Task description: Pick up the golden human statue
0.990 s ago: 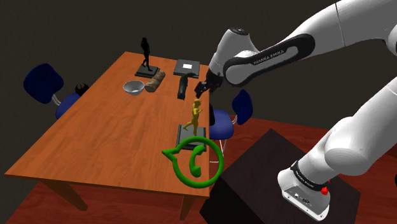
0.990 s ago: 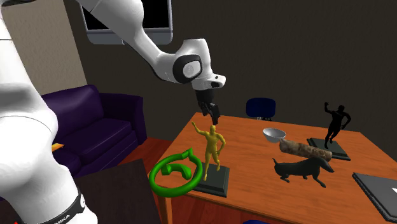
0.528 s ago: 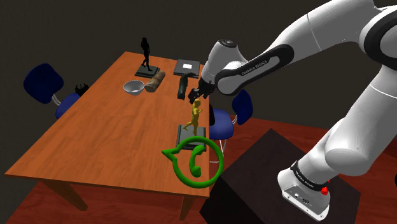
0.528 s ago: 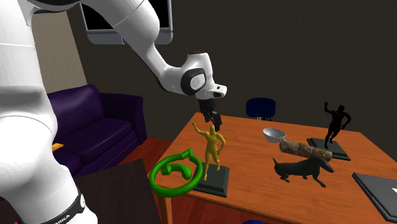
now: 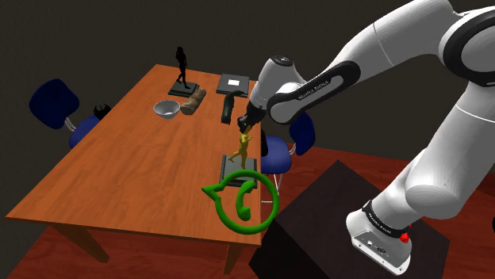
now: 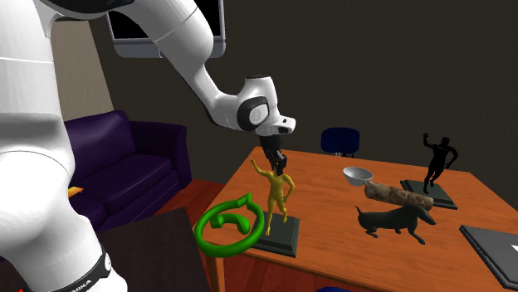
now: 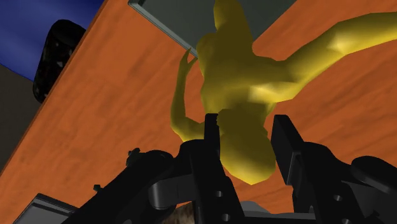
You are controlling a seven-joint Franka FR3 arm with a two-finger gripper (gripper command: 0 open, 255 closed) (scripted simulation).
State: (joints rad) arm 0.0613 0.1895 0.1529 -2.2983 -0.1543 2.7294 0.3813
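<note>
Hand (image 7: 247,125) straddles the golden statue (image 7: 236,70) head

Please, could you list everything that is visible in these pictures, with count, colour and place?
golden statue: 1, gold, on grey base near table's edge
green ring: 1, green, beside that base
dog figure: 1, black, mid-table
bowl: 1, grey, mid-table
roll: 1, brown, beside bowl
human statue: 1, black, table's far end
flat box: 1, dark grey, far end
table: 1, orange-brown
chairs: 2, blue, either side of table
sofa: 1, purple, second exterior view's left
stand: 1, dark
arm: 1, white
pincer: 1, black, open around golden statue's head
</note>
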